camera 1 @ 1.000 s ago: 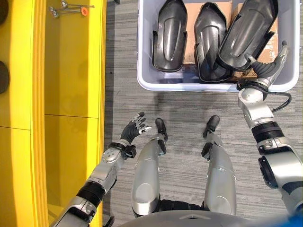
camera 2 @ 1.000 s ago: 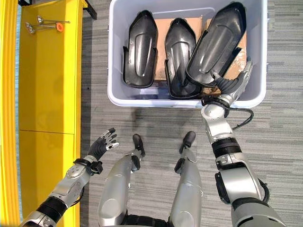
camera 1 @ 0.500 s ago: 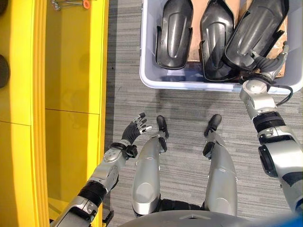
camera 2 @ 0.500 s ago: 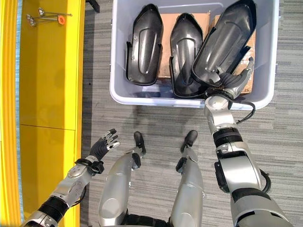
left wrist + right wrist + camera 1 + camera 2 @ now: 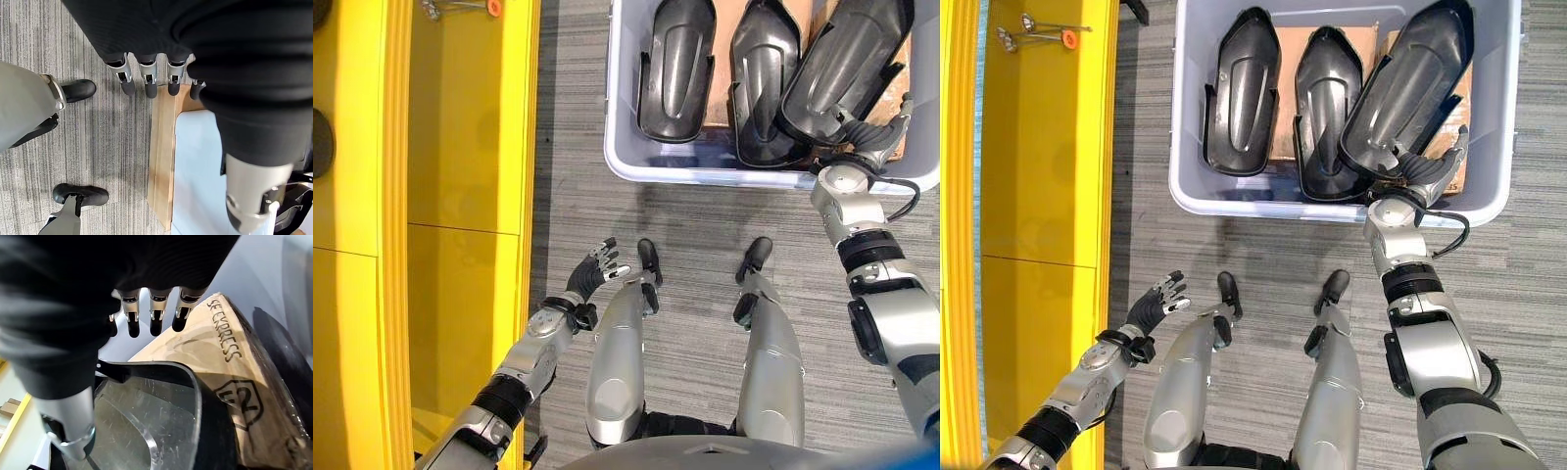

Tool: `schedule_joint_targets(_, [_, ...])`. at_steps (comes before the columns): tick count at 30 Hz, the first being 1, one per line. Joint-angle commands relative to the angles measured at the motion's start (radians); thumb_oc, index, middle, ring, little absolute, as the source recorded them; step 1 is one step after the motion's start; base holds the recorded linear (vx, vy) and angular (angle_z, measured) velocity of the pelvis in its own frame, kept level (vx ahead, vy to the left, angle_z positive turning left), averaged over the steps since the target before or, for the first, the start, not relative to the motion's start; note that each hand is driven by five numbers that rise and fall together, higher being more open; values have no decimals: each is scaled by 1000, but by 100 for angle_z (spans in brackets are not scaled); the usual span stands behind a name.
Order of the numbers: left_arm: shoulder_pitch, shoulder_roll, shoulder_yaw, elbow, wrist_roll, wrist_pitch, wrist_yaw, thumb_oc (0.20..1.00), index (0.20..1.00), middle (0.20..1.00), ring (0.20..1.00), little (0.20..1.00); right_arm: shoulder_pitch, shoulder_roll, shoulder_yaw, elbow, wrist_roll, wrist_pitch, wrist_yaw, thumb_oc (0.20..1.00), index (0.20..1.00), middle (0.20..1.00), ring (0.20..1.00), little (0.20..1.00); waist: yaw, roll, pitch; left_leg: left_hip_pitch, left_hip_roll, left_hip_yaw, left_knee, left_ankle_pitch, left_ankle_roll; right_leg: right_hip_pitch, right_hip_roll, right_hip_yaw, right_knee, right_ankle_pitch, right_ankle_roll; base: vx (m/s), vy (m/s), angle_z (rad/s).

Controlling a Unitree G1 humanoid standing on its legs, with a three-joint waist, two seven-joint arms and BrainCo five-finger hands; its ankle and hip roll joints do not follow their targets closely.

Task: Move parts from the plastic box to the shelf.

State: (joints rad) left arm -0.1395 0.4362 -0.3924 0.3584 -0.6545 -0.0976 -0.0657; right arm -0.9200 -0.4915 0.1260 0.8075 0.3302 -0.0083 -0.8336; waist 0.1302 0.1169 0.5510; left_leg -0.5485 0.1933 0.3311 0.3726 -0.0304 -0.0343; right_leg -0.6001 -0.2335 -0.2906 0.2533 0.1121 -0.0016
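Reaching farther over the near wall of the plastic box [image 5: 1263, 208] than 1 s ago, the right hand [image 5: 1428, 166] is hanging spread at the near end of the rightmost part [image 5: 1405, 83], not yet clasping it. That part is leaning on its neighbour, its long axis running away and rightward. 2 more parts [image 5: 1242, 93] are lying in the box. The left hand [image 5: 595, 271] is idling open beside the yellow shelf [image 5: 1038, 147]. Black print is showing on the cardboard [image 5: 230, 362] underneath.
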Motion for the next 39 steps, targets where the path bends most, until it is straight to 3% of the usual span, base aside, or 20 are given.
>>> schedule_joint_targets(1, [32,21,-30,-63,2,-15,-2,1000,1000,1000,1000,1000,-60,-84,44,40,39,24,45,1000,1000,1000,1000,1000,32,56,-31,-42,-20,-35,-78,40,-36,-60,-28,-28,296,-232,60,112,62,1])
schedule_joint_targets(5, [26,24,-29,-59,0,-11,-14,1000,1000,1000,1000,1000,-81,-88,82,76,40,60,73,1000,1000,1000,1000,1000,39,58,-31,-58,-20,-41,-69,40,-35,-75,-31,-29,311,-236,58,45,15,6])
schedule_joint_targets(7, [35,24,-37,-56,5,-10,-15,1000,1000,1000,1000,1000,-75,-88,93,90,61,62,83,1000,1000,1000,1000,1000,39,57,-31,-40,-27,-52,-58,13,-46,-58,-36,-17,325,-262,72,44,7,-1])
schedule_joint_targets(8, [25,25,-33,-57,5,-12,-13,1000,1000,1000,1000,1000,-87,-92,94,96,49,66,87,1000,1000,1000,1000,1000,42,59,-31,-65,-22,-44,-66,39,-34,-79,-33,-31,315,-238,58,0,0,0])
schedule_joint_targets(11, [30,30,-40,-52,-3,-11,-11,1000,1000,1000,1000,1000,-94,-103,118,124,-28,106,92,1000,1000,1000,1000,1000,44,58,-31,-46,-28,-54,-59,15,-45,-60,-39,-22,327,-261,74,30,9,3])
schedule_joint_targets(13, [24,39,-53,-44,59,-25,-21,1000,1000,1000,1000,1000,-112,-112,152,166,-28,150,106,1000,1000,1000,1000,1000,50,59,-31,-55,-30,-58,-49,11,-45,-66,-45,-24,336,-263,75,10,12,2])
schedule_joint_targets(17, [18,50,-67,-47,39,-26,-25,1000,1000,1000,1000,1000,-137,-130,190,203,-53,205,125,1000,1000,1000,1000,1000,57,63,-31,-66,-30,-61,-44,11,-43,-74,-51,-29,343,-263,76,8,13,3])
schedule_joint_targets(18, [14,55,-71,-53,30,-23,-22,1000,1000,1000,1000,1000,-149,-133,209,224,-53,246,126,1000,1000,1000,1000,1000,61,65,-31,-74,-31,-63,-39,11,-42,-79,-53,-31,348,-263,77,0,0,0])
schedule_joint_targets(27, [0,66,-76,-60,6,-31,-23,1000,1000,1000,1000,1000,-178,-148,286,325,-65,418,159,1000,1000,1000,1000,1000,77,71,-31,-117,-30,-73,-23,12,-40,-111,-64,-44,360,-259,80,9,17,4])
schedule_joint_targets(38, [-20,68,-84,-91,-13,-12,0,1000,1000,1000,1000,1000,-193,-154,300,415,22,495,253,1000,1000,1000,1000,1000,102,81,-31,-211,-35,-95,10,15,-40,-188,-85,-64,403,-259,80,14,38,4])
schedule_joint_targets(39, [-24,65,-85,-86,-12,-18,6,1000,1000,1000,1000,1000,-190,-156,300,428,31,492,285,300,300,300,300,300,104,81,-31,-224,-36,-96,14,15,-40,-199,-87,-67,408,-258,80,5,18,17])
